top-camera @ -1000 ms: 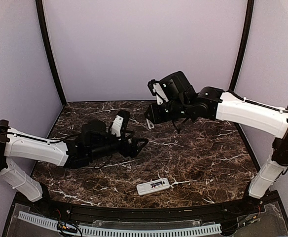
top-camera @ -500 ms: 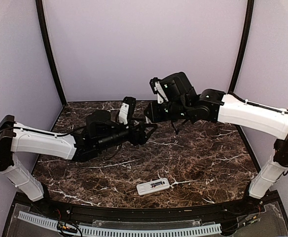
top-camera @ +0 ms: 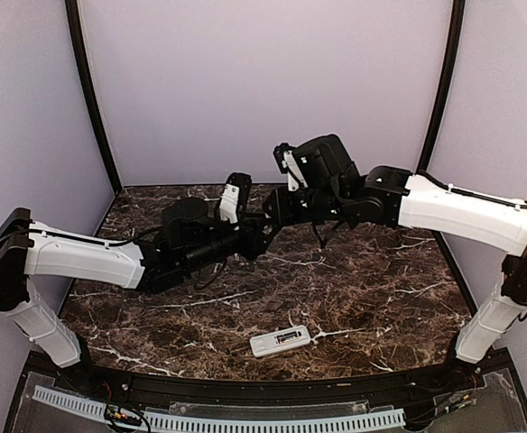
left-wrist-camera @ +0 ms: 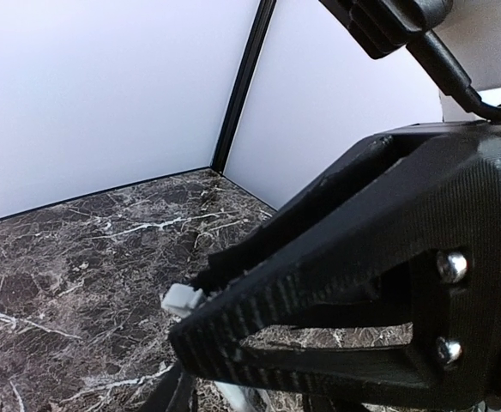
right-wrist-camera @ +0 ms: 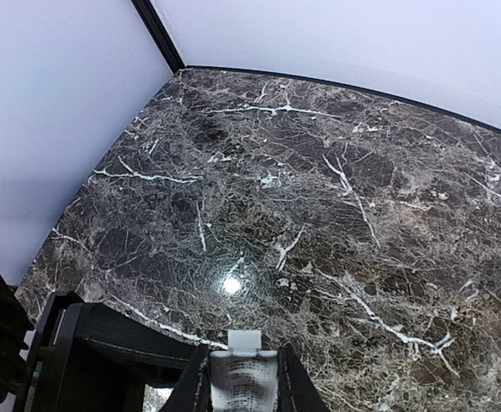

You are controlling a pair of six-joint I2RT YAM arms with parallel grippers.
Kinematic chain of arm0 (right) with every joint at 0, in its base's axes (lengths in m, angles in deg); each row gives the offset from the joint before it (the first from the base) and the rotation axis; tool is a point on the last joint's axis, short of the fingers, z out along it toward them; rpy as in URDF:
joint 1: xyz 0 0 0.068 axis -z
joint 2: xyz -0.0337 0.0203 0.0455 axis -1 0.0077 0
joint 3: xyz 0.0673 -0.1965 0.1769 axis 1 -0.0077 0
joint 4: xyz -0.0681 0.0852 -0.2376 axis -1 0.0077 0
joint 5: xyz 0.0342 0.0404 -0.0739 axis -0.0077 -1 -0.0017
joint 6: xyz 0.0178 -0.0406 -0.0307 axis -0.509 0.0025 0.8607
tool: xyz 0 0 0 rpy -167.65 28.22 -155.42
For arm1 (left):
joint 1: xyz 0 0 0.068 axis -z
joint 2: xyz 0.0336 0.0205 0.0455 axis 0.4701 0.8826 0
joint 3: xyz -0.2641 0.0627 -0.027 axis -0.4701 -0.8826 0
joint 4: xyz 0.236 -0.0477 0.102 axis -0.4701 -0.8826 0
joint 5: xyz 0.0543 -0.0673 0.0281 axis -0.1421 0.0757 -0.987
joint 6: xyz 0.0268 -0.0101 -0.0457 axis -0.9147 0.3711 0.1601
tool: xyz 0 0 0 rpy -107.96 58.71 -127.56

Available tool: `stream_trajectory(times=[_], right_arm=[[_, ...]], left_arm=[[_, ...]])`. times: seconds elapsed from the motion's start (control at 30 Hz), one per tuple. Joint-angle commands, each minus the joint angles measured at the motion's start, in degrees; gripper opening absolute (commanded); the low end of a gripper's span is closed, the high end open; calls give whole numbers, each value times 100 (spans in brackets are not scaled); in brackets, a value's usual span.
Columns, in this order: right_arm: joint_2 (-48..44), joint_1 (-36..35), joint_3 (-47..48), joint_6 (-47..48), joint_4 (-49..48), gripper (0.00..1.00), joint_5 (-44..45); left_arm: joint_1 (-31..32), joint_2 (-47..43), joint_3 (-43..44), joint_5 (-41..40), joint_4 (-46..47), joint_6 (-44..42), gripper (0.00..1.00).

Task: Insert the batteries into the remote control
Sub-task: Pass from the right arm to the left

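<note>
The remote control [top-camera: 280, 340] lies flat near the table's front edge, a white oblong with a dark strip along its middle. No batteries can be made out. My right gripper [top-camera: 273, 217] [right-wrist-camera: 244, 365] hangs above the back of the table, shut on a small flat white cover piece [right-wrist-camera: 245, 382] whose tab points away from it. My left gripper [top-camera: 263, 231] [left-wrist-camera: 197, 296] has reached in from the left. Its fingers are closing over the same cover piece [left-wrist-camera: 182, 299], and the tab sticks out past their tips.
The dark marble table [top-camera: 372, 280] is walled by pale panels at the back and sides. A black rail with a white slotted strip [top-camera: 218, 419] runs along the near edge. Both arms meet above the back middle, well off the surface.
My left arm has swung up and to the right, from above the table's middle to the right gripper, and its fingers have closed in on the cover piece. The right arm has barely moved.
</note>
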Motion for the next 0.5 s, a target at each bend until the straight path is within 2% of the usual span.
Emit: stream_trajectory(times=[0.0,0.13,0.2,0.23,0.3,0.4,0.47], right_arm=[[-176,-55,-31,-38,-205,8,7],[-176,-64,-41,-64,-242,8,-28],[-176,-64,-46,-69,-260,8,-65],[-176,-63,-42,-55,-274,8,-83],[-191,-68,-25,48,-288,9,-127],[-301,-41,-2,465,-331,15,-372],[-440,20,38,1020,-263,25,-810]], left_arm=[[22,-30,130,-53,-90,-75,37],[16,-51,128,-38,-93,-56,24],[20,-67,138,-22,-93,-55,15],[17,-70,140,-23,-93,-60,7],[17,-104,136,-30,-99,-80,0],[17,-202,105,29,-138,-162,0],[16,-335,41,92,-240,-279,0]])
